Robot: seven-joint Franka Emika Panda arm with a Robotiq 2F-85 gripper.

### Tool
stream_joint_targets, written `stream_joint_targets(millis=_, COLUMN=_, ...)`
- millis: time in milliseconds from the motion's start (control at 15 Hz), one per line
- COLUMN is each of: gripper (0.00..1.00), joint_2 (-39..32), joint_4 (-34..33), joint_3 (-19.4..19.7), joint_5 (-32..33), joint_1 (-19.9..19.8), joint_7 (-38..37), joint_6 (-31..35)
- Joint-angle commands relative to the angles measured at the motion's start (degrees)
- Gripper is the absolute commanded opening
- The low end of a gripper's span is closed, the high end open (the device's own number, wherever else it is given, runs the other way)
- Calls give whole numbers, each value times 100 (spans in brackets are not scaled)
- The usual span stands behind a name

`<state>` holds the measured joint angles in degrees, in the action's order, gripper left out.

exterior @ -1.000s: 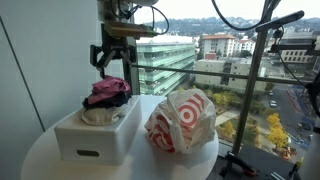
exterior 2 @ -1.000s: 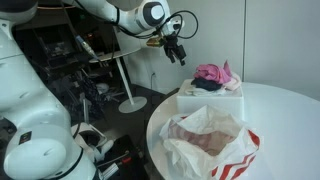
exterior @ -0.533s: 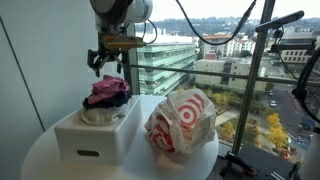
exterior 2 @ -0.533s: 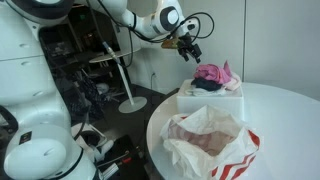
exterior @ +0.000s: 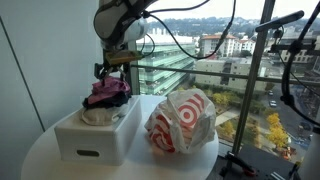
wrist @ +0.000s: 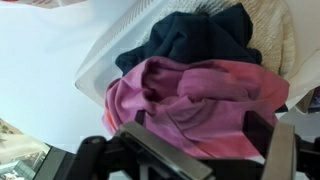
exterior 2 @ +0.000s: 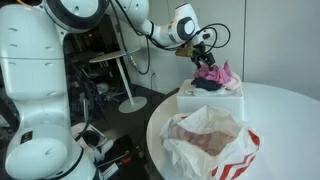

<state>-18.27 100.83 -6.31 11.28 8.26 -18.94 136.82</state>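
Observation:
A white box [exterior: 95, 135] [exterior 2: 210, 103] on the round table holds a pile of clothes. A pink garment [exterior: 105, 90] [exterior 2: 213, 74] [wrist: 190, 95] lies on top, over a dark navy one [wrist: 195, 45] and a cream one [wrist: 275, 35]. My gripper [exterior: 110, 72] [exterior 2: 203, 58] [wrist: 198, 124] hangs open just above the pink garment. In the wrist view the two fingers [wrist: 258, 131] stand on either side of a fold of the pink cloth, with nothing gripped. The box's rim [wrist: 105, 60] shows at the left of that view.
A white plastic bag with red target rings [exterior: 182, 120] [exterior 2: 210, 140] sits beside the box on the white round table [exterior: 40, 160]. A window with a railing [exterior: 250, 70] stands behind. My own arm's white body [exterior 2: 35, 90] is beside the table.
The gripper has come down and across to just over the clothes pile. It has stayed open throughout. The box, the clothes and the bag have not moved.

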Motion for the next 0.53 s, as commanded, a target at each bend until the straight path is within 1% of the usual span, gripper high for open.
stream_joint_targets(millis=0, gripper=100, joint_2=-302, joint_4=-427, joint_3=188, joint_5=24, joint_1=177, joint_7=80, joint_6=-22)
stream_joint_targets(millis=67, gripper=96, joint_2=-325, joint_4=-447, joint_3=209, joint_5=18, joint_1=193, joint_7=102, joint_6=-21)
stream_joint_targets(millis=133, gripper=74, joint_2=-329, joint_4=-443, joint_3=209, joint_5=-22, joint_1=196, joint_7=141, joint_6=-23)
stream_joint_targets(millis=267, gripper=70, joint_2=-335, joint_4=-434, joint_3=227, joint_5=-35, joint_1=211, joint_7=152, joint_6=-13)
stream_joint_targets(millis=400, gripper=55, joint_2=-339, joint_4=-410, joint_3=239, joint_5=-66, joint_1=204, joint_7=150, joint_6=-6)
stream_joint_targets(millis=467, gripper=45, joint_2=-337, joint_4=-384, joint_3=231, joint_5=-120, joint_1=181, joint_7=167, joint_6=-1)
